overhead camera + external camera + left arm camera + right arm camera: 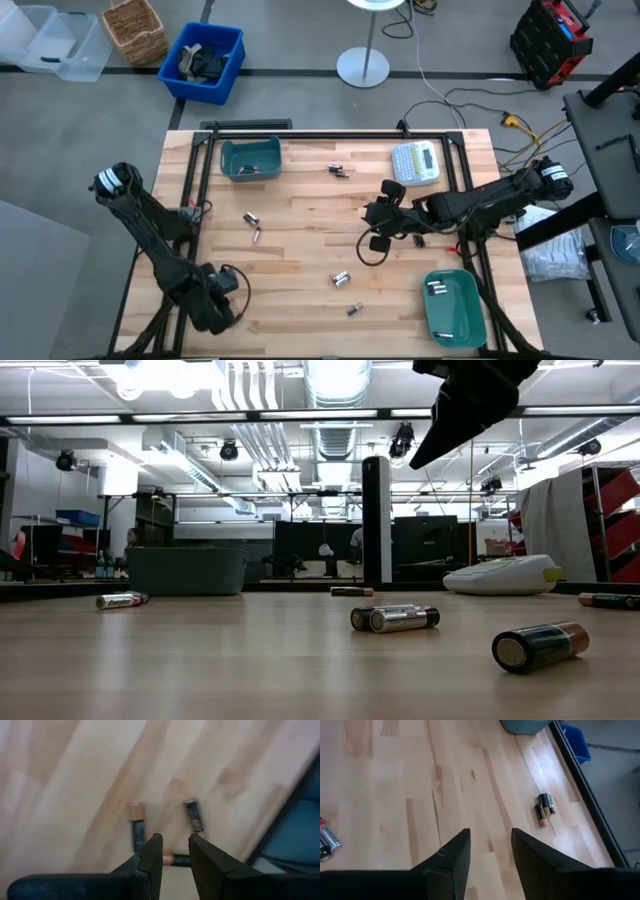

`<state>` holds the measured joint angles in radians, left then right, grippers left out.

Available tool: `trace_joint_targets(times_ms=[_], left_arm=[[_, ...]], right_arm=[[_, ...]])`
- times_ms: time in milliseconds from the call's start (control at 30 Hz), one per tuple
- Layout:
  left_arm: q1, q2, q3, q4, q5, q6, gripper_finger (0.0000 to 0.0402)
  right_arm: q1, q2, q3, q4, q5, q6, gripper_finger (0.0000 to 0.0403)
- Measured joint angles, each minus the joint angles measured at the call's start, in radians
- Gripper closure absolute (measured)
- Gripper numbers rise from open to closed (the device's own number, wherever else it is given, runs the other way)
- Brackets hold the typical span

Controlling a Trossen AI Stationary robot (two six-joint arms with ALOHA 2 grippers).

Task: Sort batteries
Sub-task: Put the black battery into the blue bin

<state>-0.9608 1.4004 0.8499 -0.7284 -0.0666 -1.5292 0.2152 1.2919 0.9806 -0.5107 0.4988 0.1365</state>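
On my pale wooden table (300, 250), small cylindrical batteries (341, 279) remain scattered; few in green trays (452, 305); right end effector (377, 228) apart, empty.

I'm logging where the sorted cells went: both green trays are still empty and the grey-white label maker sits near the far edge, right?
One detail is wrong: the teal green tray at the near right corner is not empty. The high view shows small silvery cylindrical batteries lying in it. What the other green tray by the far edge holds is too small to tell. The grey-white label maker does sit near the far edge.
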Motion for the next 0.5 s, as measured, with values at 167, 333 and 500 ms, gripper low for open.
trace_joint_targets(times_ms=[167,333,500], left_arm=[[-0.001,0.120,0.134,-0.205,0.004,-0.001,0.0316],[-0.003,0.222,0.244,-0.283,-0.003,0.042,0.0280],[-0.024,0.280,0.283,-0.282,-0.043,0.070,0.0240]], right_arm=[[-0.014,0.000,0.000,0.025,-0.002,-0.034,0.0260],[-0.029,0.000,0.000,0.029,-0.005,-0.057,0.0261],[-0.046,0.000,0.000,0.030,-0.008,-0.067,0.0268]])
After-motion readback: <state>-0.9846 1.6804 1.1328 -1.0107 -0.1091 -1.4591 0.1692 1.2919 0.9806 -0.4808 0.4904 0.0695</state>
